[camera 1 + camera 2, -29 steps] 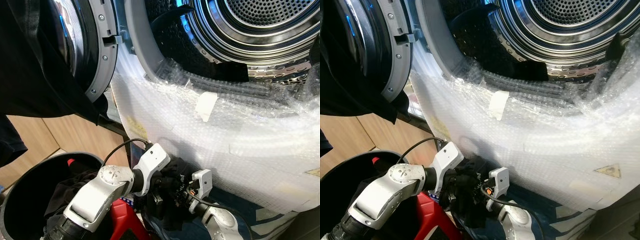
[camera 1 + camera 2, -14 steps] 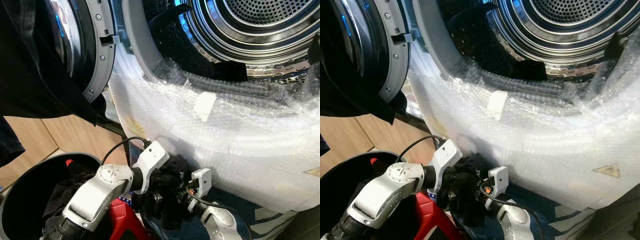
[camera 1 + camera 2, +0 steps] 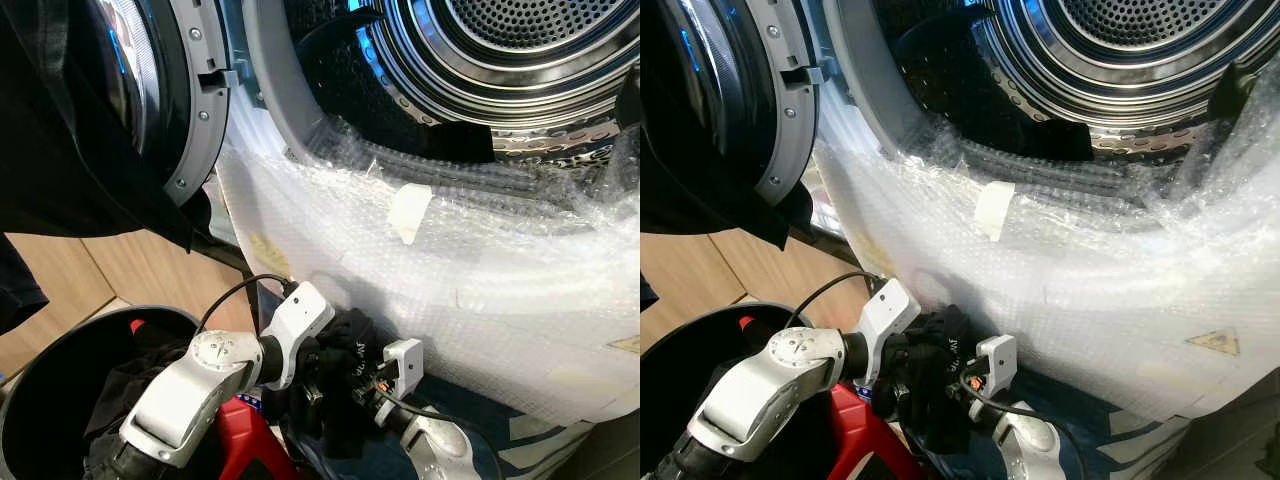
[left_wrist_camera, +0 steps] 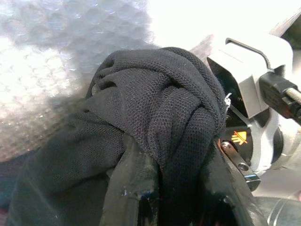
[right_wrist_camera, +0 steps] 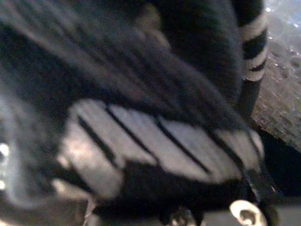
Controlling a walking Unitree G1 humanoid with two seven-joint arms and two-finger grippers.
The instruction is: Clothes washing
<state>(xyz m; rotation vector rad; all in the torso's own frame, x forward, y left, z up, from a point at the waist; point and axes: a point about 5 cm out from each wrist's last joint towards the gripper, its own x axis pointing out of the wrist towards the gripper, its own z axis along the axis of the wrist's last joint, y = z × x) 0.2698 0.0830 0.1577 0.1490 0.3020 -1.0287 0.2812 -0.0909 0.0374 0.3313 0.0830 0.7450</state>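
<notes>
**Holding a bunched black garment below the open drum**

The left hand (image 3: 335, 350) is closed on a wad of black knit cloth (image 4: 160, 141), the fabric bulging up and over its fingers in the left wrist view. The right hand (image 3: 950, 385) sits just beside it, against the same bundle; whether its fingers are closed cannot be told, since a blurred white-and-black striped fabric (image 5: 155, 150) covers them.

The bundle hangs low, in front of the bubble-wrapped front panel of the washing machine (image 3: 450, 270). The perforated steel drum (image 3: 520, 60) opens well above and beyond both hands. The round dark laundry basket (image 3: 40, 380) lies below and to the outer side of the left hand.

To do the step well, the judgement is that the bundle should rise clear of the wrapped sill before moving forward, with both hands kept together so no trailing cloth snags on the plastic or on the grey door seal (image 3: 275, 90).

Hidden or unclear:
- both sets of fingertips, buried in cloth;
- how much garment trails below;
- the basket's contents, apart from something red (image 3: 250, 440).
</notes>
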